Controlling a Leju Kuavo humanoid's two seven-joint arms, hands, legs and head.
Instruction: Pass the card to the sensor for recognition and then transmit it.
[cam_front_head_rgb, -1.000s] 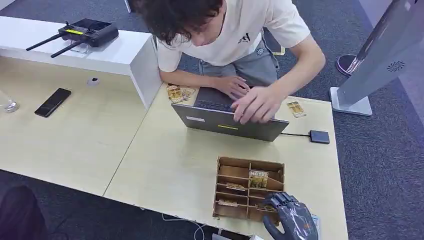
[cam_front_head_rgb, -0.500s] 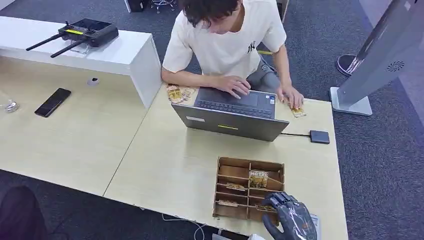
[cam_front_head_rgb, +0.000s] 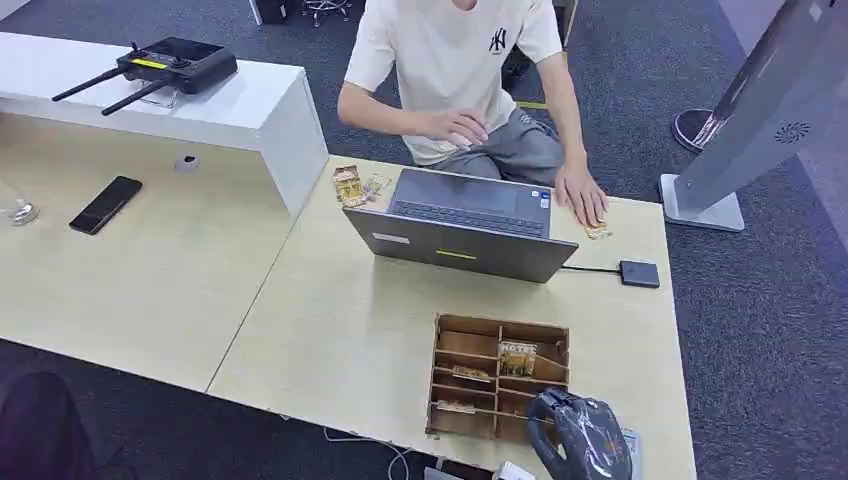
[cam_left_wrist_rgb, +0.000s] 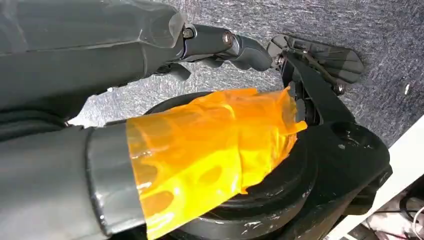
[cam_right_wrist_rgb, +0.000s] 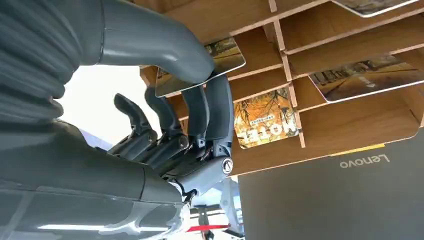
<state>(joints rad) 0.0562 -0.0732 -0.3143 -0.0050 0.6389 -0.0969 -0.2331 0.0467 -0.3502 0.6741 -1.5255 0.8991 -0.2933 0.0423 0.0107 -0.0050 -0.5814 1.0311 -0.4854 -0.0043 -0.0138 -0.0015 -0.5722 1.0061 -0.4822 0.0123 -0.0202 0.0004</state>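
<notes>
Right hand (cam_front_head_rgb: 578, 437) sits at the near-right corner of the wooden card rack (cam_front_head_rgb: 499, 378), about 5 o'clock on the table (cam_front_head_rgb: 330, 330). In the wrist view the thumb and fingers (cam_right_wrist_rgb: 217, 112) close on a card (cam_right_wrist_rgb: 210, 67) at the rack's near slot; it looks pinched, still in the slot. Left hand (cam_left_wrist_rgb: 220, 47) hangs by the robot's body over carpet, fingers loosely extended, holding nothing.

Risks, as I judge them:
- Thin card, edge grip: could slip or tilt on the lift and catch a divider.
- Dragging sideways could shift the whole rack, which sits close to the near table edge.
- A "MOTEL" card (cam_front_head_rgb: 517, 357) stands in the next slot; fingers could knock it.

Room: sensor (cam_front_head_rgb: 639, 273) is at 1 o'clock from the rack, close to the right table edge, cabled to the laptop (cam_front_head_rgb: 460, 243). Bare table between rack and sensor, path open. A person's hand (cam_front_head_rgb: 581, 192) rests just beyond at 12 o'clock, covering another card; keep clear.
</notes>
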